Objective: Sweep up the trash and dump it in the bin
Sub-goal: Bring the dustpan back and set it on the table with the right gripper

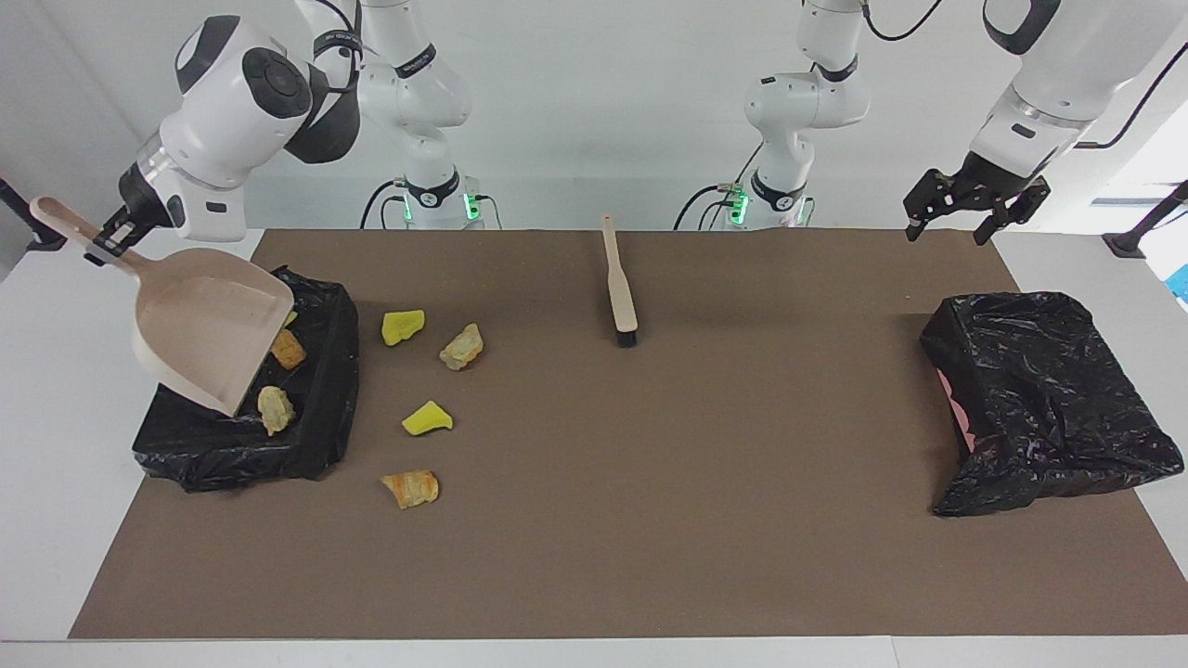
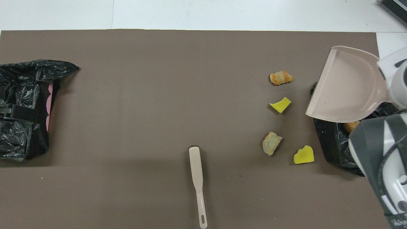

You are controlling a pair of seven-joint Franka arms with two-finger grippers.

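Note:
My right gripper [image 1: 107, 237] is shut on the handle of the beige dustpan [image 1: 209, 325], held tilted with its lip down over a black-bagged bin [image 1: 320, 408] at the right arm's end. Trash pieces lie in that bin: an orange one [image 1: 287, 349] and a tan one [image 1: 276, 409]. On the mat beside the bin lie two yellow chunks [image 1: 403, 327] [image 1: 427, 419], a tan piece [image 1: 461, 347] and an orange bread piece [image 1: 410, 488]. The overhead view shows the dustpan [image 2: 346, 86] and the mat pieces [image 2: 280, 104]. My left gripper [image 1: 965, 211] is open and empty in the air.
A beige brush [image 1: 619, 292] lies on the brown mat [image 1: 650, 520] mid-table, near the robots, bristles pointing away from them. A second black-bagged bin [image 1: 1049, 399] stands at the left arm's end, under my left gripper's side.

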